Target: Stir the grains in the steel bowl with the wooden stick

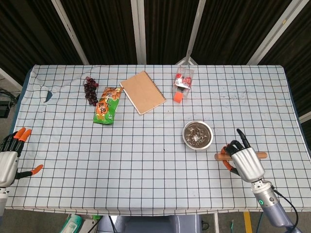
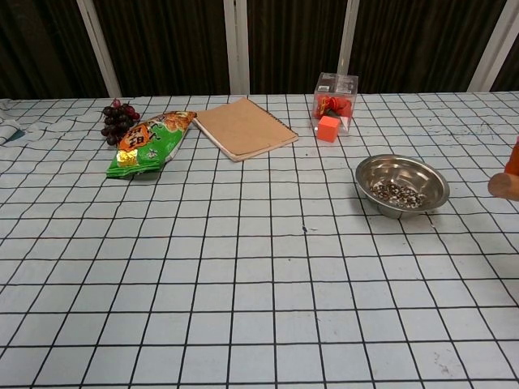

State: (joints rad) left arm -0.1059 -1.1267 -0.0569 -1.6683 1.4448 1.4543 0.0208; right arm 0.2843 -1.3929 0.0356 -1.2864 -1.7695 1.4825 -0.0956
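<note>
A steel bowl (image 1: 198, 134) (image 2: 401, 185) with dark grains in it stands at the right of the checked table. Just right of it and nearer the front, my right hand (image 1: 244, 161) grips a wooden stick (image 1: 261, 155) that lies level, its ends showing on either side of the hand. In the chest view only the stick's round end (image 2: 503, 185) and an orange fingertip show at the right edge. My left hand (image 1: 10, 156) hangs open off the table's front left corner, holding nothing.
At the back lie a bunch of dark grapes (image 1: 90, 90), a green snack bag (image 1: 107, 105), a brown notebook (image 1: 143, 91), and a clear box with red items (image 1: 183, 79) with an orange cube (image 1: 177, 97) beside it.
</note>
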